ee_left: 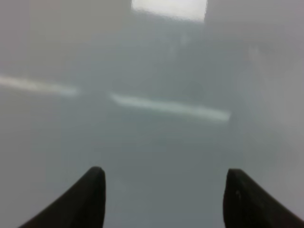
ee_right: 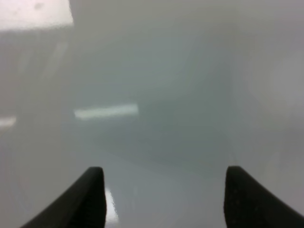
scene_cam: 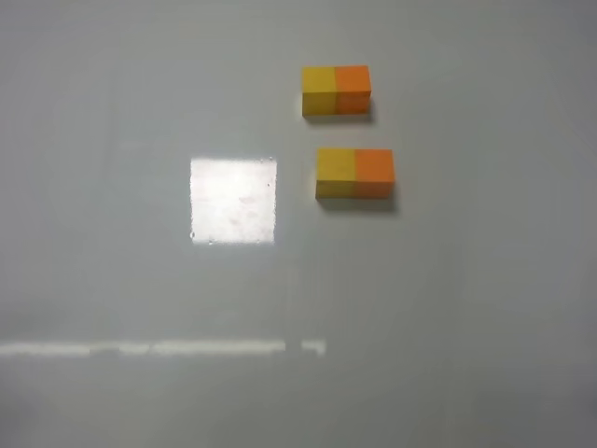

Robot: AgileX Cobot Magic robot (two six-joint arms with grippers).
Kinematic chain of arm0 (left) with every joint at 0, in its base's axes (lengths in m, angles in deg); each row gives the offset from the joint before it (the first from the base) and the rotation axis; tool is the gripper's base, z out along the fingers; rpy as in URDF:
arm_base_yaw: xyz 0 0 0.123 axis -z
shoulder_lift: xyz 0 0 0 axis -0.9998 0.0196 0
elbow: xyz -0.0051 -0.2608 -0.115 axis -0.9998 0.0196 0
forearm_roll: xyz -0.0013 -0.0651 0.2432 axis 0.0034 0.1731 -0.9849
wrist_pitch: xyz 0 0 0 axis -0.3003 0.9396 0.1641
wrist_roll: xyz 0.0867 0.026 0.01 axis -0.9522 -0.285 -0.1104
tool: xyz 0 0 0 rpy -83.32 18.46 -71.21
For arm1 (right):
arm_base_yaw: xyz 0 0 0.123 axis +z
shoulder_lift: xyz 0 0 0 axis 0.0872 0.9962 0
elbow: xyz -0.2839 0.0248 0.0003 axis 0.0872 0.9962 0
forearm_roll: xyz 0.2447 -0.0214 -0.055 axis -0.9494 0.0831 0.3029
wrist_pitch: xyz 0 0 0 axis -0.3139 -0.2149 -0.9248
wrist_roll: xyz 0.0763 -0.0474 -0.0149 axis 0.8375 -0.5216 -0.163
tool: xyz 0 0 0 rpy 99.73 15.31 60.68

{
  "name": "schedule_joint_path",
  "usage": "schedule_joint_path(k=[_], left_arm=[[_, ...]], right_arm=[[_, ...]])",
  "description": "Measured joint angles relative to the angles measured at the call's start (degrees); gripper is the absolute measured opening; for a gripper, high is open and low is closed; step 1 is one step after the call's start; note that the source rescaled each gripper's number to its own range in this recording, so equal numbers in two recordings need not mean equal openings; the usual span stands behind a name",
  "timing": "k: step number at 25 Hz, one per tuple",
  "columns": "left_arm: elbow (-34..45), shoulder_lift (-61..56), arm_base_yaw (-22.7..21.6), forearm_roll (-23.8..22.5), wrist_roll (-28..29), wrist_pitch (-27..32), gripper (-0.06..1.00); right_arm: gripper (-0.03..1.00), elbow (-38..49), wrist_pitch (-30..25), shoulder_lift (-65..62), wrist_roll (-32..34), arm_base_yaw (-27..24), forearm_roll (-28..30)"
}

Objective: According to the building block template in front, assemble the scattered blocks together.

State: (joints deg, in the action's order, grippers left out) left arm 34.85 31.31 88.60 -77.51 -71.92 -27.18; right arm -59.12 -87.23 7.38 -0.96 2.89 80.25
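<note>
The building block template (scene_cam: 336, 91), a small bar with its yellow half on the left and its orange half on the right, lies at the back of the grey table. Just in front of it, the scattered blocks sit side by side and touching: the yellow cube (scene_cam: 335, 172) on the left, the orange cube (scene_cam: 374, 171) on the right. Neither arm appears in the exterior high view. In the left wrist view my left gripper (ee_left: 165, 173) is open over bare table, with nothing between its dark fingers. My right gripper (ee_right: 164, 172) is likewise open and holds nothing.
The glossy grey table (scene_cam: 448, 327) carries a bright square reflection (scene_cam: 233, 201) left of the blocks and a thin light streak (scene_cam: 140, 348) nearer the front. No other objects show.
</note>
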Motion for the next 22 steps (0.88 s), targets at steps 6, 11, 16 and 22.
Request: schedule_joint_path(k=[6,11,16,22], left_arm=[[0.0,0.0,0.0,0.0,0.0,0.0,0.36],[0.0,0.0,0.0,0.0,0.0,0.0,0.36],[0.0,0.0,0.0,0.0,0.0,0.0,0.36],[0.0,0.0,0.0,0.0,0.0,0.0,0.36]], right_arm=[[0.42,0.0,0.0,0.0,0.0,0.0,0.0],[0.42,0.0,0.0,0.0,0.0,0.0,0.0],[0.42,0.0,0.0,0.0,0.0,0.0,0.0],[0.42,0.0,0.0,0.0,0.0,0.0,0.0]])
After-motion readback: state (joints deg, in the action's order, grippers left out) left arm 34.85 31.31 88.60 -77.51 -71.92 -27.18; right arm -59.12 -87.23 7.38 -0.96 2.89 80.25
